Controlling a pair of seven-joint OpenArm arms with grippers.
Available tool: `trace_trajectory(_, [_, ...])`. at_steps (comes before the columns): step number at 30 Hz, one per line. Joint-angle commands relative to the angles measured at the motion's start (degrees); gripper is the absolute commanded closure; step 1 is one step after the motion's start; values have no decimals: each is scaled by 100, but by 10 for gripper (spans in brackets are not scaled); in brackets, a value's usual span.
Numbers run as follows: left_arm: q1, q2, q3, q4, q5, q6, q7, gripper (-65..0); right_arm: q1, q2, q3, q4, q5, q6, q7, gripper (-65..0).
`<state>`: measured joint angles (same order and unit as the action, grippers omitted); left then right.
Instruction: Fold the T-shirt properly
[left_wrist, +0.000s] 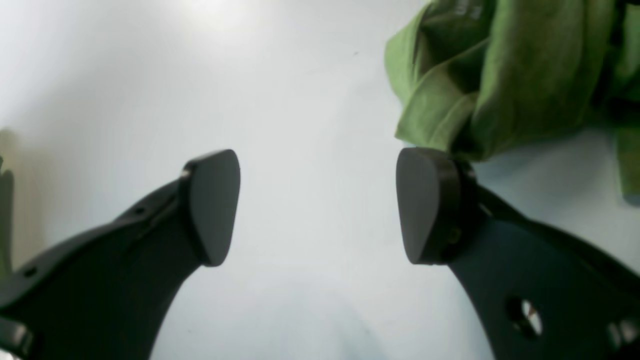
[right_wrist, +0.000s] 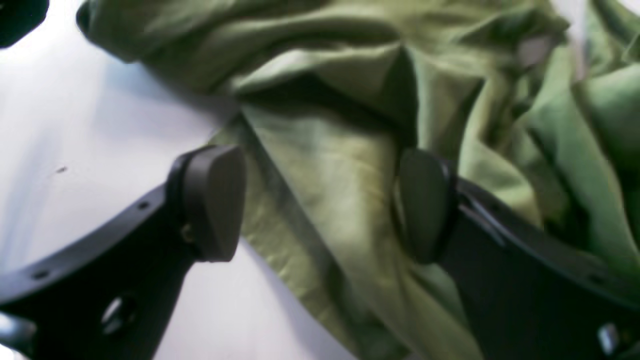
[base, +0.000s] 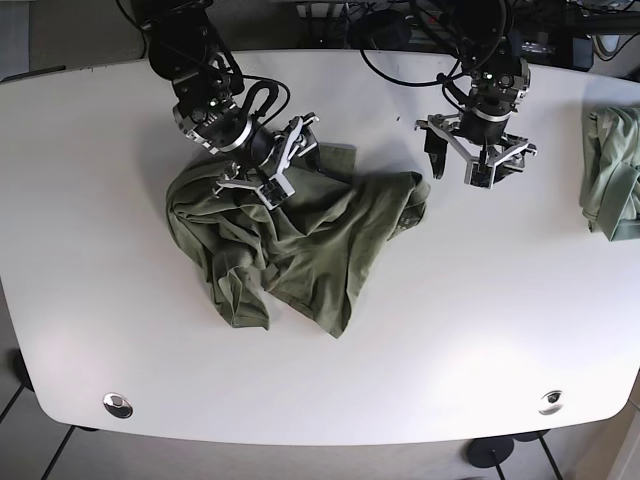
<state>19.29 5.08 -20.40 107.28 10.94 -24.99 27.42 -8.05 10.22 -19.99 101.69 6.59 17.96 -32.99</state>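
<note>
On the white table (base: 480, 300), our wide-open right gripper (base: 268, 160) hovers over the crumpled shirt (base: 290, 240); our wide-open left gripper (base: 478, 160) hangs just right of it.

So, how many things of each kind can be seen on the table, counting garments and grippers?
Crumpled green T-shirt: 1
Folded green garment at the table edge: 1
Grippers: 2, the left gripper and the right gripper, both open
Total: 4
</note>
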Motion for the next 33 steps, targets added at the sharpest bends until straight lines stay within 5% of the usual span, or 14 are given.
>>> trace_trajectory(1, [-34, -135, -285, 124, -43, 51, -127, -458, 344, -33, -406, 121, 75, 46, -98, -460])
trace_trajectory(6, [-61, -398, -1507, 124, -1125, 51, -127, -458, 1038, -94, -1390, -204, 75, 46, -125, -460])
trace_trajectory(10, [-43, -732, -2087, 89, -1898, 51, -127, -458, 1680, -508, -1856, -960, 49, 46, -116, -460])
trace_trajectory(16, [-43, -759, -2412, 80, -2065, 51, -127, -458, 2515, -982, -2568, -2094, 40, 46, -98, -460])
trace_trajectory(21, [-43, -750, -2439, 80, -2065, 51, -127, -458, 2630, -1070, -2665, -2859, 49, 46, 438, -447])
trace_trajectory(23, [-43, -759, -2439, 80, -2065, 51, -127, -458, 2621, -1070, -2639, -3184, 66, 46, 658, -365])
trace_trajectory(28, [-70, -768, -2421, 72, -2065, 51, -127, -458, 2603, -1044, -2612, -3316, 66, 29, 877, -16])
trace_trajectory(33, [-70, -741, -2404, 115, -2083, 42, -127, -458, 2515, -1070, -1663, -1901, 66, 46, 121, -19])
